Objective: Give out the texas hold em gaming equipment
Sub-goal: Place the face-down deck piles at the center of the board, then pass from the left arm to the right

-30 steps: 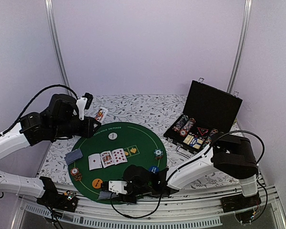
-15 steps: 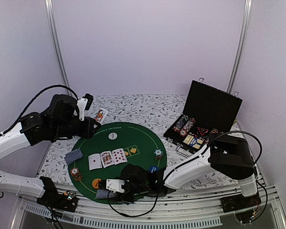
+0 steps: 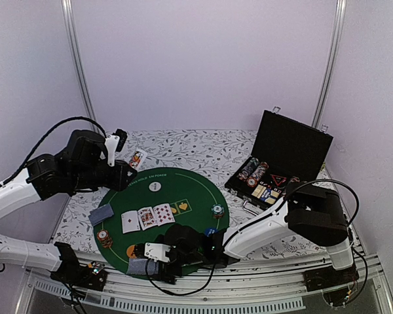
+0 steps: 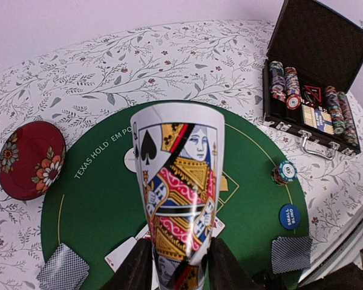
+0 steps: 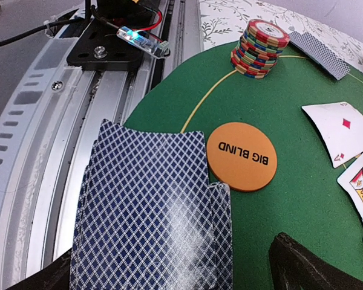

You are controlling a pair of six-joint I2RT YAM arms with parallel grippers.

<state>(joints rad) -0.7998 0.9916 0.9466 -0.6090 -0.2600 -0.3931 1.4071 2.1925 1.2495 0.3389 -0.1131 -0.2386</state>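
Playing cards (image 5: 151, 205) with blue lattice backs are lying face down at the near rim of the green Texas hold'em mat (image 4: 97, 199), two of them overlapping and hanging partly over the metal rail (image 5: 42, 121). We are seeing the right gripper (image 5: 169, 257) hovering low over them with its fingers spread wide on either side, gripping nothing. Just beside that pair the orange BIG BLIND button (image 5: 242, 156) is resting on the felt, with a striped chip stack (image 5: 259, 48) farther along the rim. The left gripper (image 4: 175, 266) is pinching a queen of spades (image 4: 180, 181) by its lower edge, holding it upright and bowed above the mat. Below it we are making out the blue small blind button (image 4: 289, 215), a second chip stack (image 4: 285, 172), the open chip case (image 4: 317, 48) and a dark red floral disc (image 4: 30, 158) just off the mat.
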